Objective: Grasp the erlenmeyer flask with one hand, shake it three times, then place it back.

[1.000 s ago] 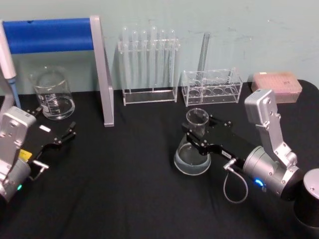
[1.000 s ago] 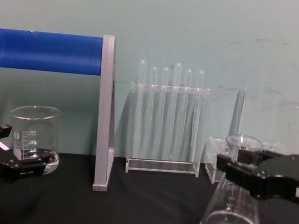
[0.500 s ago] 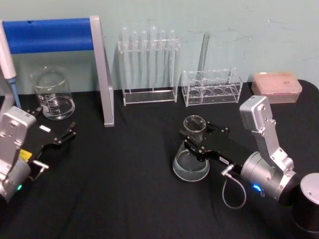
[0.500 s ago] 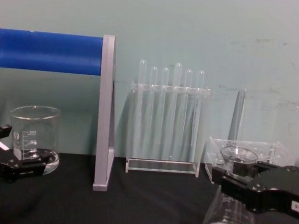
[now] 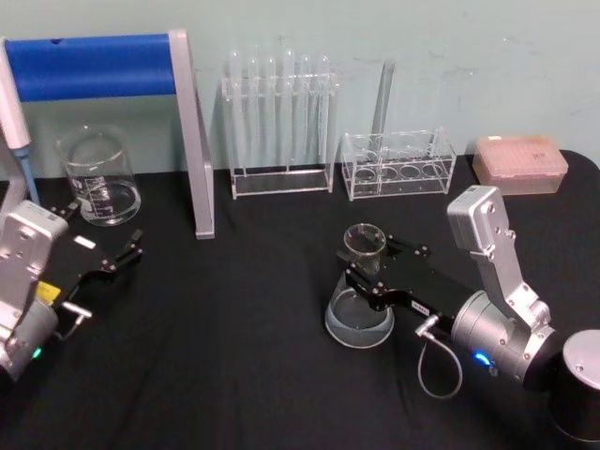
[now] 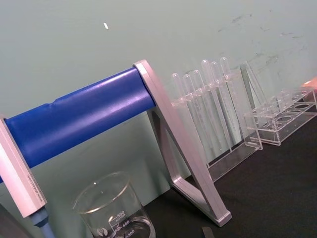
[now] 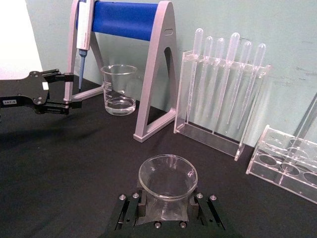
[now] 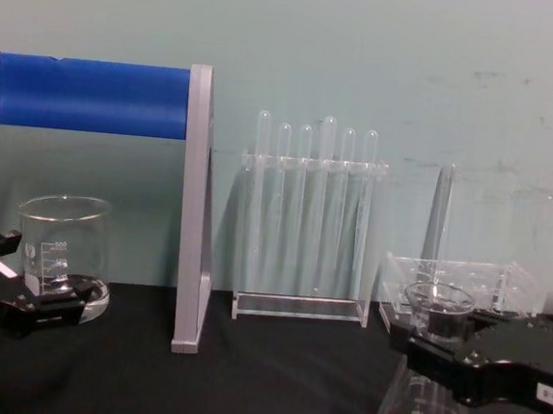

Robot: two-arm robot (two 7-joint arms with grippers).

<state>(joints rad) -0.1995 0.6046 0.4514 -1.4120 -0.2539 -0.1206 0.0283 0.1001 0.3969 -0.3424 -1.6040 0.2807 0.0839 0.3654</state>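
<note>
The desk (image 5: 234,375) is under a matte black cloth, bare across the near middle. Nearest on the right, silver arm segments lead to the right hand (image 5: 362,269). Its black fingers are clamped on both sides of the neck of the erlenmeyer flask (image 5: 357,314), just under the flared rim. The flask is upright, right of ctr, w/ its wide base down at the cloth; can't tell if it touches.

Near left, the left hand (image 5: 98,234) sits low over the cloth, fingers spread w/ nothing btwn them and a white label on top. Just beyond it is a glass beaker (image 5: 98,178), beside a grey A-frame stand (image 5: 192,141) w/ a blue top bar. A pipette (image 5: 13,112) hangs at the stand's far-left end.

Further back at ctr is a clear rack (image 5: 281,178) of thin upright tubes. To its right is a low clear rack (image 5: 398,173) w/ round holes and one long glass tube (image 5: 382,94) leaning in it. A pinkish tip box (image 5: 520,161) sits at the back right corner. Behind it all is a plain pale-green wall (image 5: 487,56), lightly scuffed.
</note>
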